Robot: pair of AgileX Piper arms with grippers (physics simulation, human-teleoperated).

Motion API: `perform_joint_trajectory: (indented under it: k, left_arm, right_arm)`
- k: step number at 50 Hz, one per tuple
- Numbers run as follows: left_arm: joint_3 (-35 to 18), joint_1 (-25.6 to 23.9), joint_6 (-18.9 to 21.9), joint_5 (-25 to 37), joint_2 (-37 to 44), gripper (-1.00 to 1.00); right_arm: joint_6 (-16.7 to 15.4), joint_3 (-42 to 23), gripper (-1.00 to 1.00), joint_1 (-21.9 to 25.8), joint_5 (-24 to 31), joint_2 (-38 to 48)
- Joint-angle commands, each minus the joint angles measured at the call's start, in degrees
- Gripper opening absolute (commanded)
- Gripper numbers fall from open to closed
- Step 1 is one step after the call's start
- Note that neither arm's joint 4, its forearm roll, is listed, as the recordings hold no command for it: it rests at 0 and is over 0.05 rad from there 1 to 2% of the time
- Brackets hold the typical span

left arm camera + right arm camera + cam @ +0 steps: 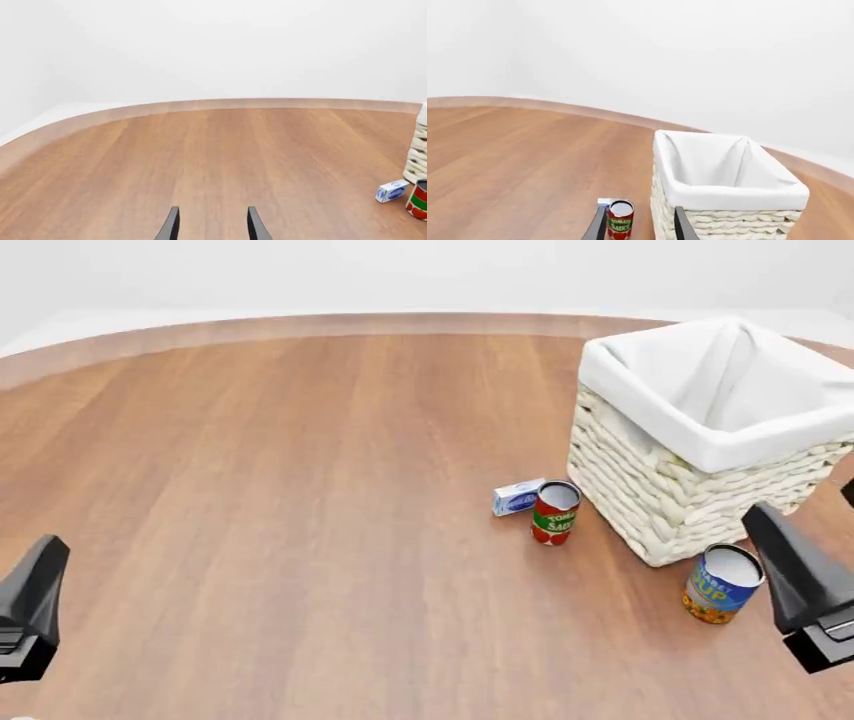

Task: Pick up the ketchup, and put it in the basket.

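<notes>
The right gripper (pixel 638 225) hangs with its two dark fingers parted and nothing between them, low at the table's near right edge; the left gripper (pixel 212 225) is likewise spread and empty at the near left, over bare wood. The basket (pixel 721 455) stands upright at the right of the table (pixel 294 490), its white cloth lining folded over the rim and its mouth facing up. Just beside its left wall stands a red-and-green tomato sauce can (pixel 554 513), with a small blue-and-white box (pixel 517 497) lying touching or nearly touching it. A blue-and-orange can (pixel 721 585) stands near the basket's front corner, close to the right arm. The ketchup shows in none of the views.
</notes>
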Motion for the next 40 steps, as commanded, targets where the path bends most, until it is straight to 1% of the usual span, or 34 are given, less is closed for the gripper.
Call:
perform_joint_trajectory:
  k: [1, 4, 7, 9, 11, 13, 20, 32, 34, 39, 40]
  left_arm:
    - [0.00, 0.00, 0.00, 0.00, 0.00, 1.00]
    - [0.00, 0.00, 0.00, 0.00, 0.00, 1.00]
    - [0.00, 0.00, 0.00, 0.00, 0.00, 1.00]
    - [0.00, 0.00, 0.00, 0.00, 0.00, 1.00]
    - [0.00, 0.00, 0.00, 0.00, 0.00, 1.00]
    - [0.00, 0.00, 0.00, 0.00, 0.00, 1.00]
    - [0.00, 0.00, 0.00, 0.00, 0.00, 1.00]
    - [0.00, 0.00, 0.00, 0.00, 0.00, 1.00]
    - [0.00, 0.00, 0.00, 0.00, 0.00, 1.00]
    - [0.00, 0.00, 0.00, 0.00, 0.00, 1.00]
    - [0.00, 0.00, 0.00, 0.00, 0.00, 1.00]
  right_arm:
    - [-1.45, -1.33, 1.00, 6.36, -5.20, 7.10]
    - [-1.48, -1.51, 1.00, 7.61, -6.70, 9.54]
    - [-2.23, -1.53, 1.00, 8.84, -8.71, 12.07]
    - [-2.06, -1.68, 1.00, 9.12, -9.00, 12.65]
    - [-2.39, -2.09, 1.00, 10.85, -10.21, 14.64]
    - [-2.37, -2.15, 1.00, 11.09, -10.28, 14.86]
    - [-2.71, -2.83, 1.00, 16.08, -14.13, 20.05]
    - [-3.01, -3.51, 1.00, 21.94, -21.52, 30.00]
    - [-4.01, -3.39, 1.00, 23.03, -23.30, 32.23]
    - [-4.39, -3.78, 1.00, 25.41, -25.12, 35.25]
    - [-4.97, -3.83, 1.00, 27.07, -26.13, 36.44]
